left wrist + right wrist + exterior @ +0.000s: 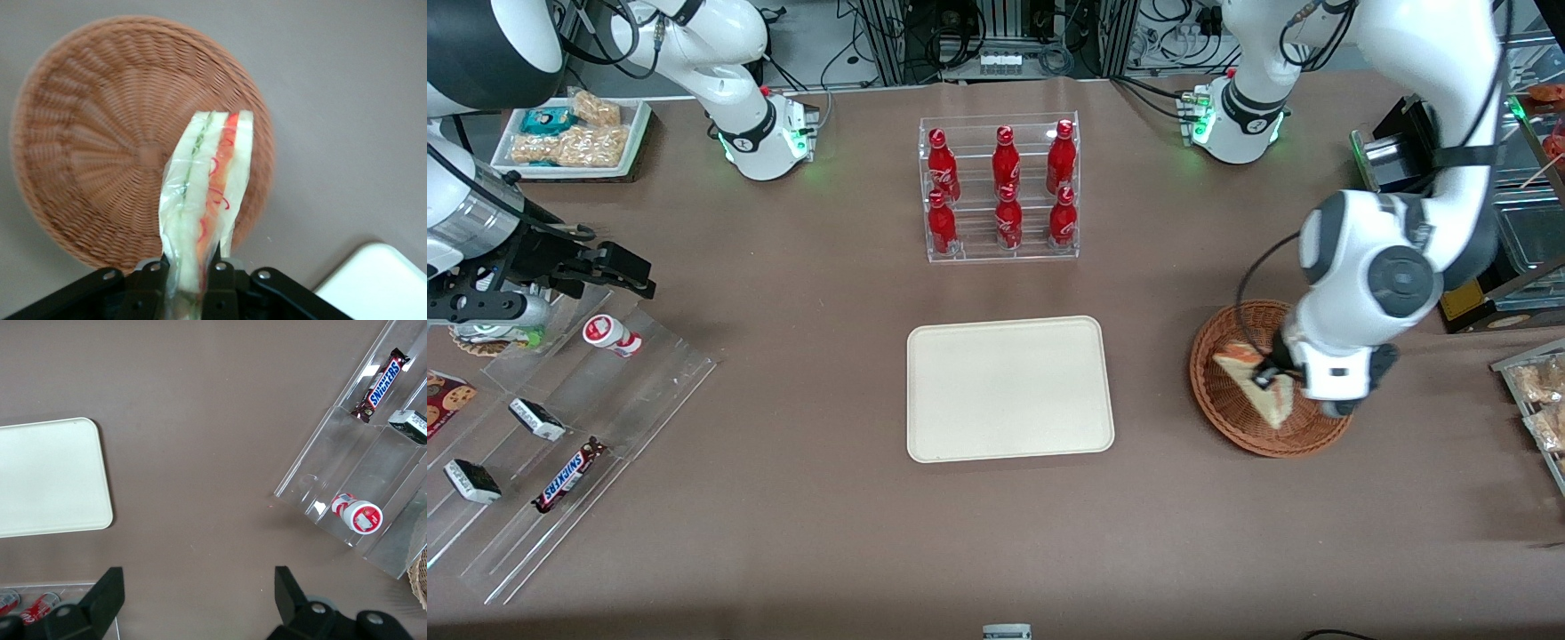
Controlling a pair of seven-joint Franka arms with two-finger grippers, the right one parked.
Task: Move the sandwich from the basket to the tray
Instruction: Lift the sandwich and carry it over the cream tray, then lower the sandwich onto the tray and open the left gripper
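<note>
- Nearest the front camera, toward the parked arm's end: Snickers bar (569,476) and small dark wrapped bars (471,480) lying in a clear acrylic rack (649,391), with a small red-and-white cup (611,335) on a step farther back.
- Mid-table: cream tray (1009,388) lying flat, nothing on it; a rounded corner (373,280) also seen from the left wrist.
- Beside the tray, toward the working arm's end and well apart from it: wicker basket (1227,404) on the brown table (827,533).
- Over the basket: gripper (1267,373) pinching the sandwich (1263,387) at one end, black fingers (223,277) pressed against its two bread faces, only as far apart as the wedge is thick.
- Sandwich (210,180) sheathed in clear film, cut edge with green, orange and red filling turned to the wrist camera, woven basket floor (100,153) showing past it; contact with the weave could not be told.
- Farther back: clear rack of six red Coca-Cola bottles (1000,191).
- Farthest, at the parked arm's end: white tray of snacks (574,133).
</note>
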